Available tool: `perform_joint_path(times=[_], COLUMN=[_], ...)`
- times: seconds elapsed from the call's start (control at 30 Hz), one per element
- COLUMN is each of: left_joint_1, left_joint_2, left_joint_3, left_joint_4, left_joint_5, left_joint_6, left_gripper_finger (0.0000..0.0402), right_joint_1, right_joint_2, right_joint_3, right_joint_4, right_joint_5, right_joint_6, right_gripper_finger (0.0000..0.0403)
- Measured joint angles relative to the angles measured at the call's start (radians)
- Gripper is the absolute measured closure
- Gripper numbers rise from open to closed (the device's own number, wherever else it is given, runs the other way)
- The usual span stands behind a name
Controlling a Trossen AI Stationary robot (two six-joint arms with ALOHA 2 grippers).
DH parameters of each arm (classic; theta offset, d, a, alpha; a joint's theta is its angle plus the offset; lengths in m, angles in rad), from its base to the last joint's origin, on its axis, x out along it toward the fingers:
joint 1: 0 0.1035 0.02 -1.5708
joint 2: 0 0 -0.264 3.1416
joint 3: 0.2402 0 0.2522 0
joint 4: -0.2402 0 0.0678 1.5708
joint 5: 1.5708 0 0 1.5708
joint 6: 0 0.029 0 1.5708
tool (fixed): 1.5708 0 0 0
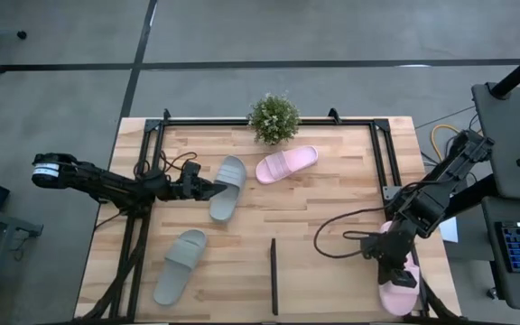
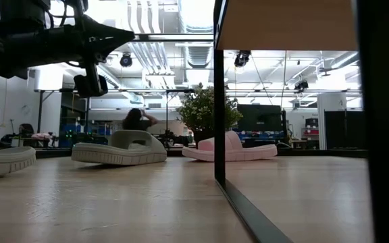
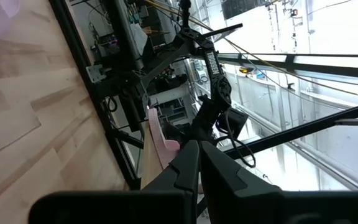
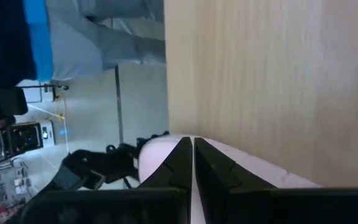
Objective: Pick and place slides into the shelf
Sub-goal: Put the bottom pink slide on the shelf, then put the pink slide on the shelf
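Observation:
Two grey-green slides lie sole-down on the table, one mid-table (image 1: 228, 187) (image 2: 120, 148), one nearer the front left (image 1: 181, 264) (image 2: 2, 158). A pink slide (image 1: 287, 164) (image 2: 231, 147) lies sole-down near the plant. The second pink slide (image 1: 397, 287) (image 4: 160, 158) (image 3: 159, 138) lies on the raised shelf at the table's near right corner. My right gripper (image 1: 395, 271) (image 4: 192, 146) is shut over it, slanting down. My left gripper (image 1: 211, 188) (image 3: 199, 149) is shut, raised above the table beside the mid-table grey-green slide. The shelf (image 1: 310, 280) (image 2: 286, 23) is a pale panel with a black strip (image 1: 273, 275). My right gripper's shut fingertips (image 4: 182, 152) stand at the edge of the pink slide (image 4: 151, 163), coming from above at a slant. I cannot tell whether they touch it. My left gripper touches nothing.
A potted plant (image 1: 273, 117) (image 2: 204, 111) stands at the far edge. Black frame rails (image 1: 269, 120) border the far, left and right sides. A cable (image 1: 332, 236) loops over the wood near my right arm. A person shows far behind the table (image 2: 137, 120).

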Motion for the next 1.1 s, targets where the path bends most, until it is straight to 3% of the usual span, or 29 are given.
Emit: perform_joint_path(times=[0.3, 0.5, 1.1], left_joint_1=[0.000, 0.000, 0.000], left_joint_2=[0.000, 0.000, 0.000], left_joint_3=[0.000, 0.000, 0.003], left_joint_4=[0.000, 0.000, -0.004], left_joint_5=[0.000, 0.000, 0.015], left_joint_6=[0.002, 0.001, -0.004], left_gripper_finger=[0.0402, 0.0402, 0.0402], right_joint_1=[-0.078, -0.157, -0.505], right_joint_2=[-0.001, -0.001, -0.002], right_joint_3=[0.000, 0.000, 0.000], right_joint_4=[0.179, 0.196, 0.346], right_joint_5=[0.074, 0.101, 0.110], right_joint_6=[-0.064, -0.111, -0.275], right_gripper_finger=[0.0394, 0.0394, 0.0394])
